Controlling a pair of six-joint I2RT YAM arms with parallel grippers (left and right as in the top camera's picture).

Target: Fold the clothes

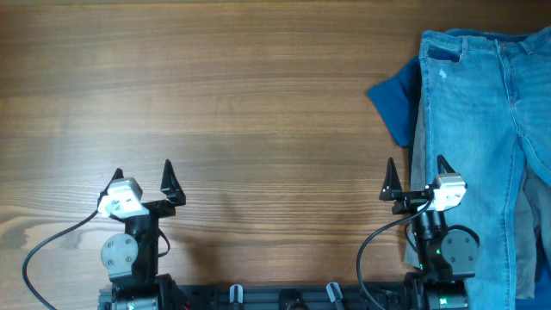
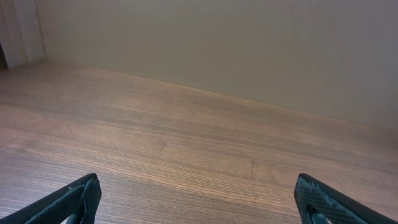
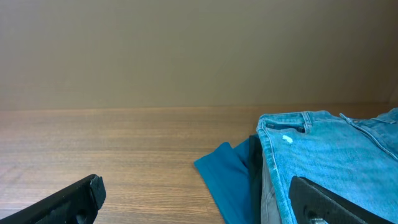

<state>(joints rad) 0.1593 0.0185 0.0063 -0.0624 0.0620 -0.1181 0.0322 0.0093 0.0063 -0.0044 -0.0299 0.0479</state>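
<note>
Light blue denim jeans [image 1: 482, 120] lie flat at the right side of the table, waistband at the far edge; they also show in the right wrist view [image 3: 329, 155]. A dark blue garment [image 1: 398, 96] sticks out from under their left edge, also in the right wrist view [image 3: 230, 174]. A grey garment [image 1: 413, 185] peeks out beneath the jeans. My right gripper [image 1: 417, 176] is open and empty at the jeans' left edge, near the front. My left gripper [image 1: 143, 176] is open and empty over bare wood at the front left, far from the clothes.
The wooden table [image 1: 241, 103] stretches left of the clothes. Black cables [image 1: 52, 245] loop by each arm base at the front edge. A plain wall stands behind the table [image 2: 249, 50].
</note>
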